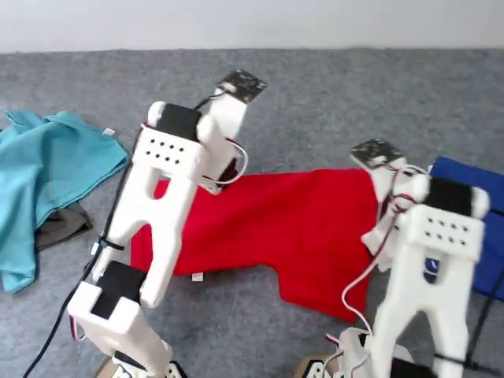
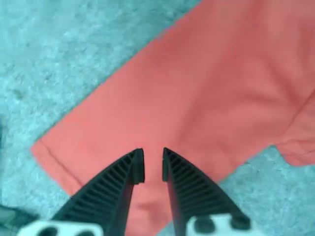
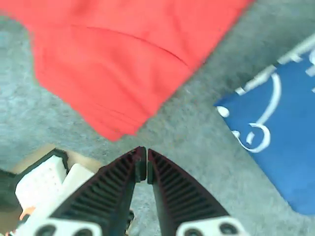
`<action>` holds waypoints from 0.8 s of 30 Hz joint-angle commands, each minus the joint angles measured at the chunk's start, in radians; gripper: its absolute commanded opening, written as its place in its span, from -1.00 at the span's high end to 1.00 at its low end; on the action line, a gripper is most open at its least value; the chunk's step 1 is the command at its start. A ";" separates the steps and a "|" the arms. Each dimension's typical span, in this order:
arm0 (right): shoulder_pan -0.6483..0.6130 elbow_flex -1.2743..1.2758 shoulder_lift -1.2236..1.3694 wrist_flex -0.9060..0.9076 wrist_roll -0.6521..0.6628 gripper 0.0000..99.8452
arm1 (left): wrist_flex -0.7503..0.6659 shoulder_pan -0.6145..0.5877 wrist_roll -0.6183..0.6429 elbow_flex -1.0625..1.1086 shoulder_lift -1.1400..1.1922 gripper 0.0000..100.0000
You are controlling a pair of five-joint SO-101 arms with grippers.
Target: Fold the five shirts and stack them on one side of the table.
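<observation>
Lying spread at bench point(image 1: 354, 102) centre: red shirt point(image 1: 276, 228), judged soft, light, limp; best pinched at a hem corner. Left hand point(image 2: 153, 164) is held above it, slightly parted, empty. Right hand point(image 3: 146, 164), nearly closed, empty, off its 3 o'clock edge.

Grey felt-like table covering point(image 1: 331, 102) spread wide, beneath and ahead of both sets of jaws, fibres coarse, mottled. Plain white wall point(image 1: 252, 24) along far edge, well beyond jaws. Light soft, even, shadows faint
</observation>
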 commanded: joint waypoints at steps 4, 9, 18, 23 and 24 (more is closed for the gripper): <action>0.160 -0.006 -0.131 0.045 0.008 0.98 | 0.005 0.127 0.011 0.024 -0.044 0.77; 0.337 -0.006 -0.271 0.045 0.008 0.97 | 0.005 0.267 0.008 0.025 -0.043 0.75; 0.414 -0.003 -0.556 0.045 0.002 0.97 | 0.005 0.494 0.006 0.019 0.072 0.61; 0.417 -0.002 -0.605 0.045 0.002 0.97 | -0.017 0.626 0.005 0.018 0.150 0.61; 0.417 -0.002 -0.605 0.045 0.002 0.97 | -0.023 0.644 0.003 0.018 0.164 0.61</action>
